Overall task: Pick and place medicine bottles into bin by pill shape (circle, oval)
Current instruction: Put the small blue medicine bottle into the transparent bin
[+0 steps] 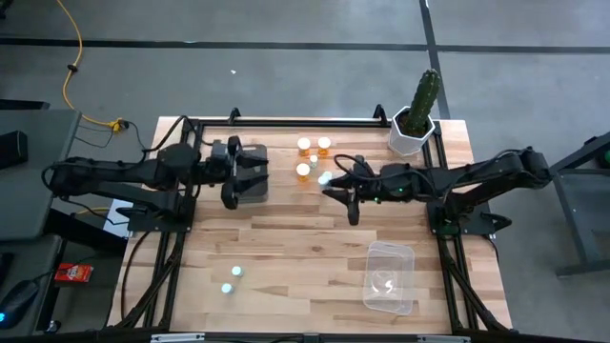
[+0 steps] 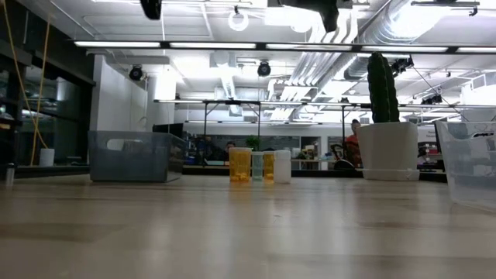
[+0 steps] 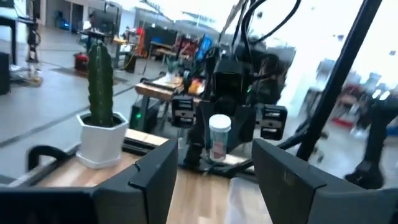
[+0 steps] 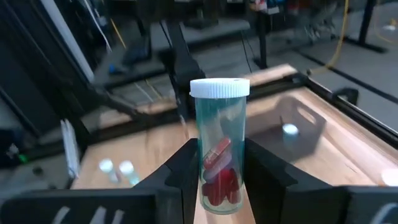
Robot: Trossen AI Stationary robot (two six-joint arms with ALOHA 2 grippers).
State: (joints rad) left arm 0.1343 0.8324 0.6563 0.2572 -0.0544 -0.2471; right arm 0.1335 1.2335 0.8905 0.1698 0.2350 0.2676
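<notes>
Overall, reading across the table (image 1: 315, 238) from its left side, we find the left gripper (image 1: 246, 174) hovering over the grey bin (image 1: 250, 186) at the left of the work area; its fingers (image 3: 152, 177) stand spread apart with nothing between them. Two pale bottles (image 1: 232, 279) lie on the near left part of the wooden top, well apart from everything else.

Toward the middle, at the far side, we record a cluster of orange bottles (image 1: 313, 152) with white caps standing upright and close together; in the low view they appear as a tight row (image 2: 256, 165) between the grey bin (image 2: 136, 156) and the cactus pot (image 2: 387, 149).

Just beside that cluster, the right gripper (image 1: 332, 181) is pinching a clear bottle (image 4: 219, 158) with a white cap. The right wrist view shows this bottle upright between the two fingers (image 4: 183, 171), gripped low on its body, with red oval pills visible inside. The left wrist view shows the same bottle (image 3: 219, 138) raised off the table.

Further right, the cactus (image 1: 424, 95) stands in its white pot at the far right corner. A clear bin (image 1: 389, 278) sits on the near right part of the table; what lies in it we cannot tell.
</notes>
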